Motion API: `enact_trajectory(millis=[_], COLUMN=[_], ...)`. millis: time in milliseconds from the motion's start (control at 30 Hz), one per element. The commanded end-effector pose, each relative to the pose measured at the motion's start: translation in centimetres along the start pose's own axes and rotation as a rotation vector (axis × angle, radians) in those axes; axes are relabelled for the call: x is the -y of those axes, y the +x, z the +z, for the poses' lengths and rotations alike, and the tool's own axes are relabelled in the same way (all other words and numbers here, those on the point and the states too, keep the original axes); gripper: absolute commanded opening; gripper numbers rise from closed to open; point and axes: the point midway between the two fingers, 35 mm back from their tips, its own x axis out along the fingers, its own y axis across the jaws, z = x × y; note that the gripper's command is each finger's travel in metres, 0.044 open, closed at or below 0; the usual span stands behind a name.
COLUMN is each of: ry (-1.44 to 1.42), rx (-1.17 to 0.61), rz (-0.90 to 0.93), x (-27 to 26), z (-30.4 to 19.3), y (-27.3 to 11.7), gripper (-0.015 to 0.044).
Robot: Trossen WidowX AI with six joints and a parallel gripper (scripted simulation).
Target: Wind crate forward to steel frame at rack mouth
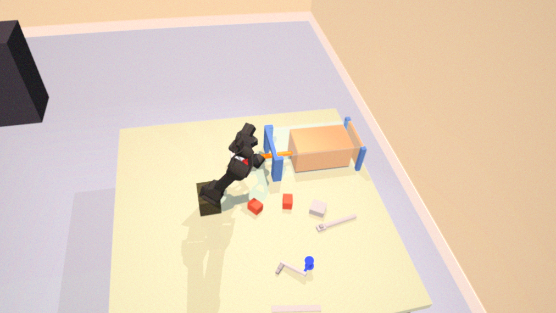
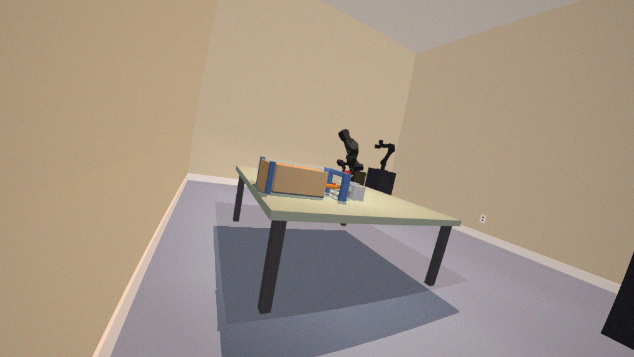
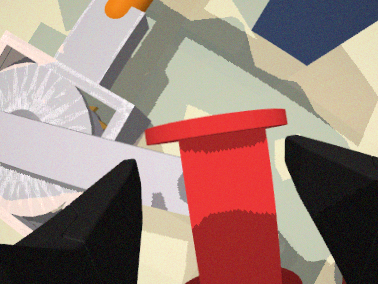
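The orange-brown crate [image 1: 321, 157] [image 2: 297, 179] sits flat in the clear-panelled cubby, with a gap before the blue frame [image 1: 277, 167] [image 2: 344, 188] [image 3: 320, 30]. An orange strap [image 1: 284, 153] [image 3: 132, 4] runs from it to the grey winch [image 2: 357, 191] [image 3: 95, 40]. A handle's flat grey arm [image 3: 145, 157] lies across the winch's ribbed drum; its key end is outside the wrist view. Its red flanged knob [image 3: 227, 185] stands upright. My gripper [image 3: 213, 160] [image 2: 348, 167] is open, fingers on either side of the knob, with gaps showing on both sides.
Two red blocks [image 1: 255, 206] [image 1: 287, 201], a grey block [image 1: 317, 208], a straight grey tool [image 1: 337, 222], a cranked tool [image 1: 292, 267] with a blue knob [image 1: 309, 261] and a pale strip [image 1: 295, 308] lie on the bench. The blue frame stands close beside the arm.
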Motion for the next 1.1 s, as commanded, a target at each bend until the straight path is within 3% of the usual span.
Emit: enact_trajectory(millis=[0,167,267,1067], ry=[0.001,0.001,0.001,-0.004], rx=[0.0,0.0,0.0,-0.004], rz=[0.0,0.0,0.0,-0.004], x=[0.01,0.01,0.01,0.21], z=[0.01,0.01,0.01,0.13], y=[-0.02,-0.02,-0.02,0.38], gripper=[0.0151,0.002,0.0,0.0])
